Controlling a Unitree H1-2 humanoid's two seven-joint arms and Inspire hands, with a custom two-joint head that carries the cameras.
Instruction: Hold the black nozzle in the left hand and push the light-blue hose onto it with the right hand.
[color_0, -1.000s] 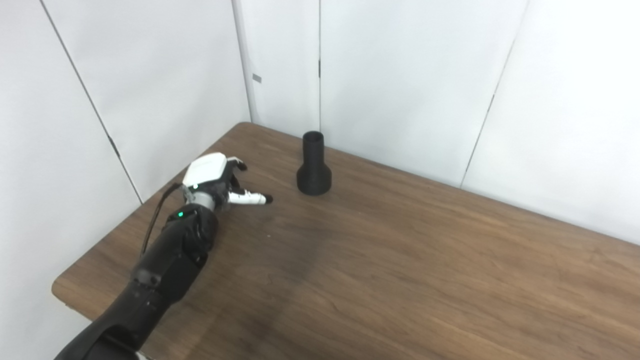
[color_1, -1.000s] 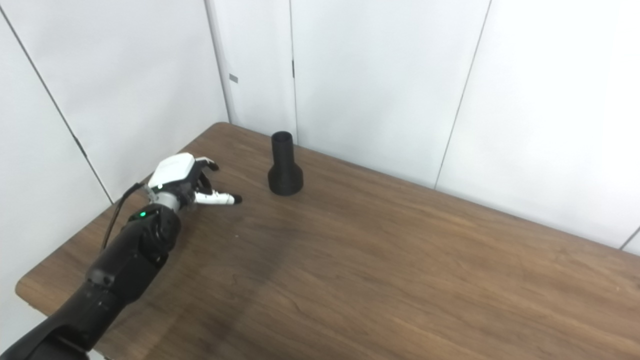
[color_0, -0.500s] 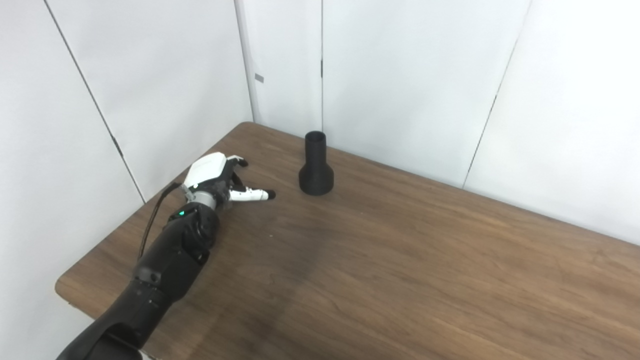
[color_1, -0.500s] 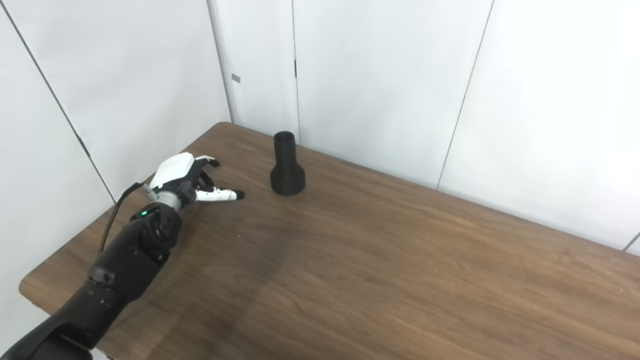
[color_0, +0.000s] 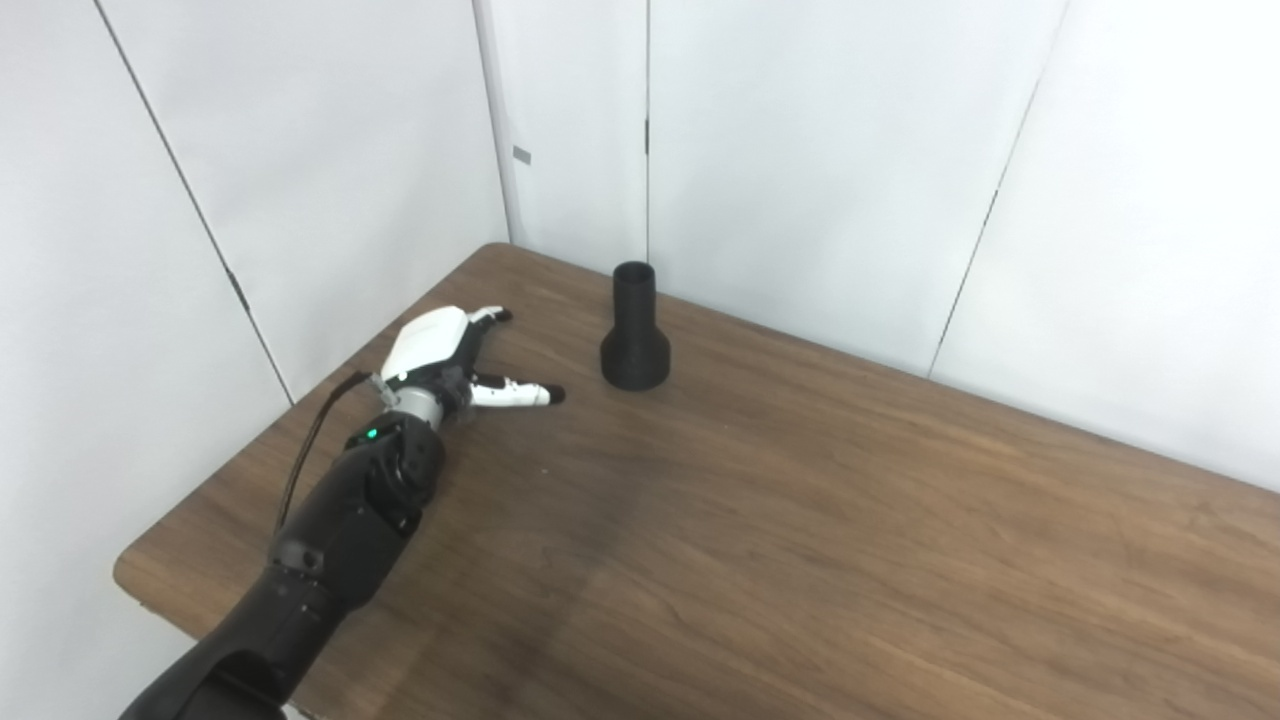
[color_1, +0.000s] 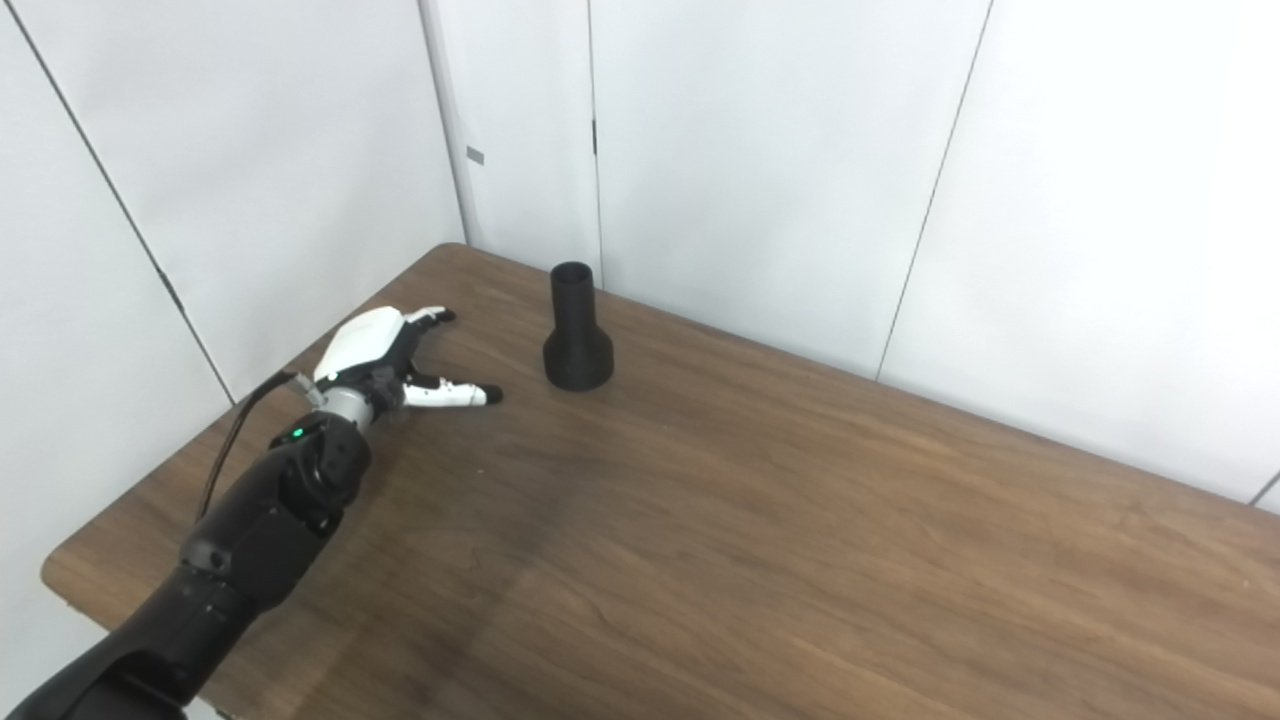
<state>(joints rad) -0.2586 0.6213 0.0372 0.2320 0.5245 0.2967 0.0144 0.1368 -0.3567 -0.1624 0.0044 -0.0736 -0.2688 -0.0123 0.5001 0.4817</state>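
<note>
The left hand (color_0: 440, 352) has edged nearer the upright black nozzle (color_0: 634, 330), fingers spread.

Black nozzle (color_0: 634, 334): upright on wooden table (color_0: 800, 520), wide flared base down, narrow cylindrical neck up, open mouth at top. Matte black, hollow. Sits near table's far-left corner, close to white wall panels, not touching them. Free-standing, nothing gripping it. Light-blue hose not in view in either eye view.
</note>
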